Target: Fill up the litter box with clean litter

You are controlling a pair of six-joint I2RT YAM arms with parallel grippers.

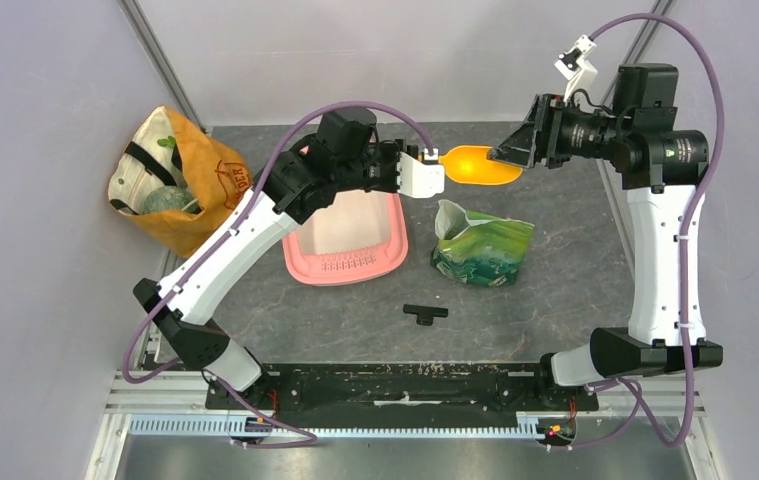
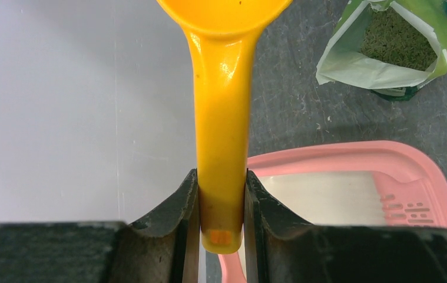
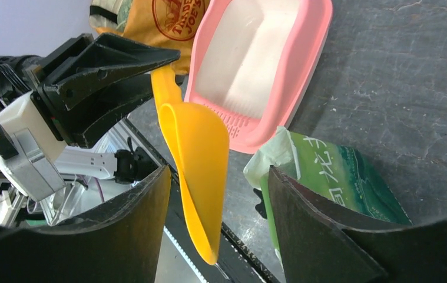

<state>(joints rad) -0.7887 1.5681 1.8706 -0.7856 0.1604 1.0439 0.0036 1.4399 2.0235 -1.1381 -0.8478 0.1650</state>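
The left gripper [image 2: 222, 194] squeezes the handle of the orange scoop [image 2: 221, 118]; the right gripper [image 3: 218, 174] holds its jaws apart around the bowl. The pink litter box [image 1: 398, 240] lies under the left arm [image 1: 245, 240], which hides its far end, just beside the open green bag [image 1: 483, 250] of litter [image 2: 394, 38]. A cloth bag [image 1: 195, 190] sits far left.

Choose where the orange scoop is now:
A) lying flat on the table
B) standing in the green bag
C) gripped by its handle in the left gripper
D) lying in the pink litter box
C: in the left wrist view, the left gripper is clamped on the handle of the orange scoop, holding it in the air.
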